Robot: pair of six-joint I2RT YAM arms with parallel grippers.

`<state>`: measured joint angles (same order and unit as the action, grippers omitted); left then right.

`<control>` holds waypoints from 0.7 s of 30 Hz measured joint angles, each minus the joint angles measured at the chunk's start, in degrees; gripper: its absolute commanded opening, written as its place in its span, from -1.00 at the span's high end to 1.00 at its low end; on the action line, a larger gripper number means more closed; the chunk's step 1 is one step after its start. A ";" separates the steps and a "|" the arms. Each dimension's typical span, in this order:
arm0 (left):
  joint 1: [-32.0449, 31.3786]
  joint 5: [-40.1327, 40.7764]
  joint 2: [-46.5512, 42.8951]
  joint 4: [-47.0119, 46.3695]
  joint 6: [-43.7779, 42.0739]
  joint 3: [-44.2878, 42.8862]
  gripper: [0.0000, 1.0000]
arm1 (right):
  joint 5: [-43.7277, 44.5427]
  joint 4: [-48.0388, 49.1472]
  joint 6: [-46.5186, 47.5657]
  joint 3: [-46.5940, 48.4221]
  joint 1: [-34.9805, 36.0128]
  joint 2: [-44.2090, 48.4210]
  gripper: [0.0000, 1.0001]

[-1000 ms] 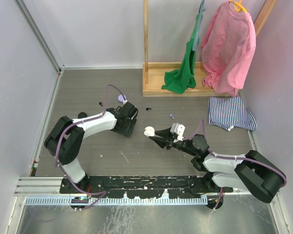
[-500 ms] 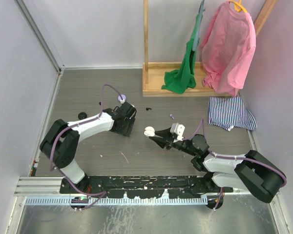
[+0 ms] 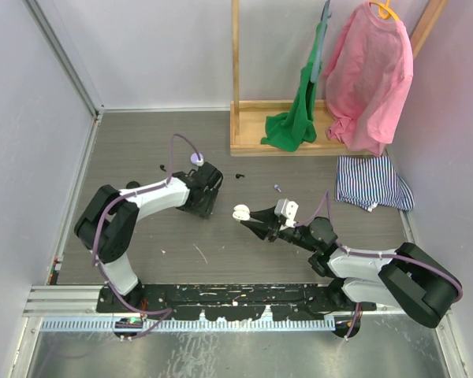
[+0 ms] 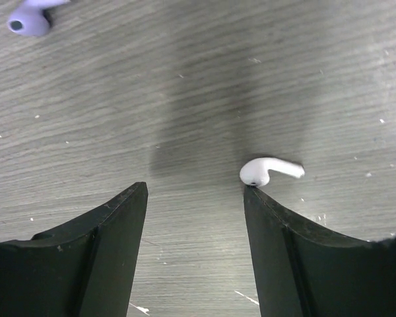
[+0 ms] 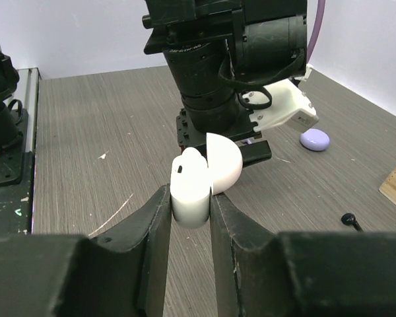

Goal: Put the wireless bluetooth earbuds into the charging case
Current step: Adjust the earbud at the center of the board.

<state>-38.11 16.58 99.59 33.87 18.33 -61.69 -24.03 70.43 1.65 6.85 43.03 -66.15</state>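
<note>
A white earbud [image 4: 270,170] lies on the grey table, touching the tip of the right finger of my left gripper [image 4: 195,188]. That gripper is open, pointed down at the table, with only bare table between its fingers. It sits left of centre in the top view [image 3: 206,194]. My right gripper [image 5: 188,195] is shut on the white charging case [image 5: 193,188], whose lid stands open. A white earbud [image 5: 190,162] sits in the case. In the top view the case [image 3: 241,212] is held just right of the left gripper. A lilac earbud [image 4: 30,18] lies further off.
A lilac round case [image 3: 197,158] [image 5: 315,139] lies beyond the left gripper. Small black earbuds [image 3: 238,176] and a lilac piece [image 3: 277,187] are scattered mid-table. A wooden rack base [image 3: 292,146] with hanging clothes and a striped cloth [image 3: 372,183] are at the back right.
The left arm's elbow swung a little left and came back. Its gripper stays over the same spot, still open. The right arm and the case have not moved.
</note>
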 measured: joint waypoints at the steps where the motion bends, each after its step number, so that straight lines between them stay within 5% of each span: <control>1: 0.42 0.24 0.20 -0.04 -0.11 -0.20 -0.24 | 0.00 -0.07 0.00 0.00 0.00 0.00 0.97; 21: 4.24 -0.17 0.85 -2.75 3.48 -2.86 -0.29 | 0.66 -1.62 0.24 0.00 0.00 0.04 0.97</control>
<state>-33.87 16.40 100.44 31.11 21.80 -64.55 -23.38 68.82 1.89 6.85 43.03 -66.11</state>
